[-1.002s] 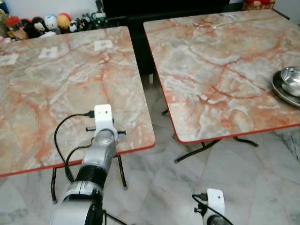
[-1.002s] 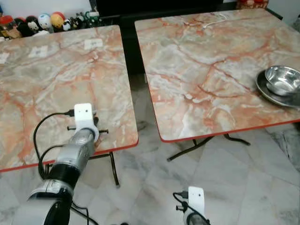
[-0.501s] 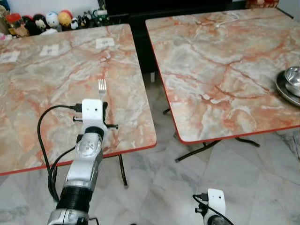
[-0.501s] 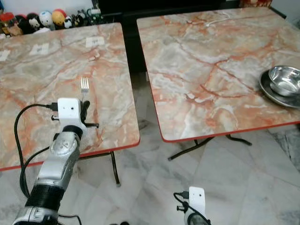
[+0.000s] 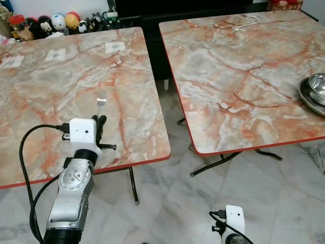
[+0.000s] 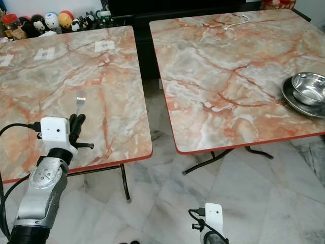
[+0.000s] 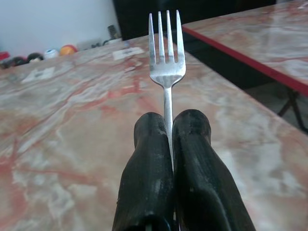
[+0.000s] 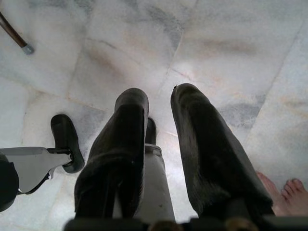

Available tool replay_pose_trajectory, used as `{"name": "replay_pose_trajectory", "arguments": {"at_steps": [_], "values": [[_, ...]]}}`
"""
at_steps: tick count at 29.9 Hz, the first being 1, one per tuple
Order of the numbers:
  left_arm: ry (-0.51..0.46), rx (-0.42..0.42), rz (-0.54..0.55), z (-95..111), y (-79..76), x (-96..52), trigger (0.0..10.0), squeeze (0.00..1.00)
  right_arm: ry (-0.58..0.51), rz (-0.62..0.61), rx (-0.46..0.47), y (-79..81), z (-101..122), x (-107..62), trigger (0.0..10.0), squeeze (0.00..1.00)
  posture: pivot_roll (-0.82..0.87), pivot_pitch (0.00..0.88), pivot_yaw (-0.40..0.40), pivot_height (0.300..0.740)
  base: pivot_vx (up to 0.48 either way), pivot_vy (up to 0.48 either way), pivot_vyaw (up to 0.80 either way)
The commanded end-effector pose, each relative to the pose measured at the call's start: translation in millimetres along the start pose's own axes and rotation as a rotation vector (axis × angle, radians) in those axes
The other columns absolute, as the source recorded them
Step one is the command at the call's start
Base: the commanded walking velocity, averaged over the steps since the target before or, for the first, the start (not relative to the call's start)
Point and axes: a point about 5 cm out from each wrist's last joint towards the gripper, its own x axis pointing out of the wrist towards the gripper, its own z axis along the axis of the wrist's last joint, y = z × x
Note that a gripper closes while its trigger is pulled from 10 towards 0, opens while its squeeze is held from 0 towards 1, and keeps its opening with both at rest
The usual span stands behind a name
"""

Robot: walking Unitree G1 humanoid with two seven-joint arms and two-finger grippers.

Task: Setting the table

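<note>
Two marble-patterned benches stand before me on a pale marble floor (image 5: pixel 172 203), the left bench (image 5: pixel 45 96) and the right bench (image 5: pixel 244 76) set apart by a narrow gap, each edged in red. Along the far edge of the left bench runs a row of small toy figures (image 5: pixel 48 23), and three white paper labels (image 5: pixel 115 47) lie on its far part. On the right bench a steel bowl (image 6: pixel 306 86) sits in a shallow plate (image 6: pixel 297 101) at the right-hand edge, and a white cable (image 5: pixel 247 21) lies near its far side. My left tool (image 7: pixel 168 126) is raised over the near part of the left bench, its two black fingers (image 7: pixel 147 163) pressed tight on the handle of a fork (image 7: pixel 166 53), whose tines point away from me above the benchtop. My right tool (image 8: pixel 159 103) hangs low over the floor, fingers narrowly parted and holding nothing, and a person's bare toes (image 8: pixel 286 190) show on the tiles beside it.
</note>
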Motion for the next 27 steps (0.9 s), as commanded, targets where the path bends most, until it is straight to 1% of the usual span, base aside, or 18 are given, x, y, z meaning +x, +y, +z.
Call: {"name": "replay_pose_trajectory", "arguments": {"at_steps": [1, 5, 8, 10, 11, 15, 16, 17, 18, 24, 27], "values": [[-0.010, 0.008, -0.007, 2.7, 0.3, -3.8, 10.0, 0.00, 0.025, 0.001, 0.003, 1.1, -7.6, -1.3, 10.0, 0.00, 0.03, 0.099, 0.035, 0.740, 0.000, 0.000, 0.00], [-0.011, -0.010, 0.004, 1.9, -0.7, -4.6, 10.0, 0.00, 0.026, 0.003, -0.003, 0.8, -7.9, -1.3, 10.0, 0.00, 0.03, 0.086, 0.026, 0.740, 0.000, 0.000, 0.00], [-0.019, -0.034, 0.011, 1.4, -3.9, -3.5, 10.0, 0.00, 0.030, 0.004, -0.007, 0.4, -8.6, -1.4, 10.0, 0.00, 0.03, 0.050, 0.016, 0.740, 0.000, 0.000, 0.00], [-0.019, -0.038, 0.011, 1.3, -4.7, -2.8, 10.0, 0.00, 0.029, 0.005, -0.008, 0.3, -8.2, -1.4, 10.0, 0.00, 0.03, 0.043, 0.015, 0.740, 0.000, 0.000, 0.00], [-0.024, -0.046, 0.004, 1.2, -6.6, -0.4, 10.0, 0.00, 0.023, 0.002, -0.008, -0.1, -6.5, -1.1, 10.0, 0.00, 0.03, 0.029, 0.010, 0.740, 0.000, 0.000, 0.00], [-0.031, -0.042, -0.006, 1.6, -7.7, 3.0, 10.0, 0.00, 0.011, -0.002, -0.007, -0.5, -2.8, -0.4, 10.0, 0.00, 0.03, 0.022, 0.007, 0.740, 0.000, 0.000, 0.00], [-0.038, -0.043, -0.006, 2.8, -7.4, 4.6, 10.0, 0.00, 0.004, -0.009, -0.002, -6.2, -1.7, -0.5, 10.0, 0.00, 0.02, 0.013, 0.005, 0.740, 0.000, 0.000, 0.00], [-0.044, -0.045, -0.004, 3.9, -7.0, 8.3, 10.0, 0.00, -0.006, -0.019, 0.003, -15.4, 0.8, -0.6, 10.0, 0.00, 0.02, 0.004, 0.004, 0.740, 0.000, 0.000, 0.00], [-0.046, -0.046, -0.003, 4.1, -6.9, 9.7, 10.0, 0.00, -0.010, -0.021, 0.003, -18.0, 1.8, -0.6, 10.0, 0.00, 0.02, 0.000, 0.004, 0.740, 0.000, 0.000, 0.00], [-0.055, -0.044, -0.003, 6.0, -7.5, 11.8, 10.0, 0.00, -0.009, -0.029, 0.006, -21.0, 3.7, -0.4, 10.0, 0.00, 0.02, 0.000, 0.001, 0.740, 0.000, 0.000, 0.00], [-0.049, -0.024, 0.002, 4.4, -6.4, 11.2, 10.0, 0.00, 0.007, -0.031, -0.003, -21.0, 0.7, -0.7, 10.0, 0.00, 0.03, 0.000, 0.003, 0.740, 0.000, -0.107, 0.00]]}}
